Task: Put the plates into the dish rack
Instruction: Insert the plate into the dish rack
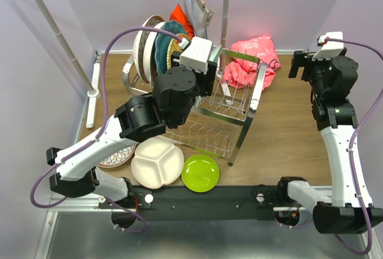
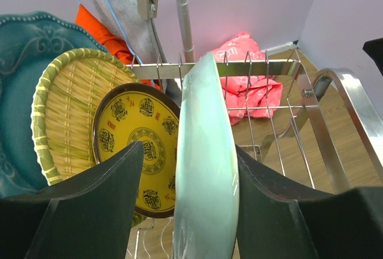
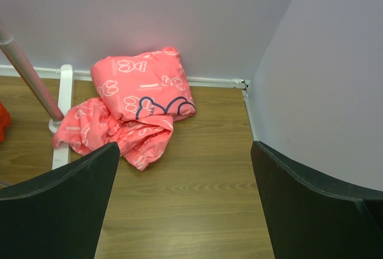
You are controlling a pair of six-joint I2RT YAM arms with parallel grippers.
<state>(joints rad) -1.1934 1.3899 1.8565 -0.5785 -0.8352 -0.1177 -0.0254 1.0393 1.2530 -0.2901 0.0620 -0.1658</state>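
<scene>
My left gripper (image 2: 188, 151) is at the dish rack (image 1: 230, 112) with a pale aqua plate (image 2: 203, 169) standing on edge between its jaws. The right finger touches the plate; a gap shows between the plate and the left finger. To its left stand a yellow patterned plate (image 2: 140, 145), a woven green-rimmed plate (image 2: 72, 109) and a teal plate (image 2: 21, 61). On the table in front lie a white divided plate (image 1: 157, 162), a lime green plate (image 1: 200, 173) and a floral plate (image 1: 116, 157). My right gripper (image 3: 184, 151) is open and empty over bare table.
A pink cloth (image 1: 251, 61) lies behind the rack, also in the right wrist view (image 3: 131, 115). An orange cloth (image 1: 181, 17) lies on the table behind the rack. Walls close off the back and right.
</scene>
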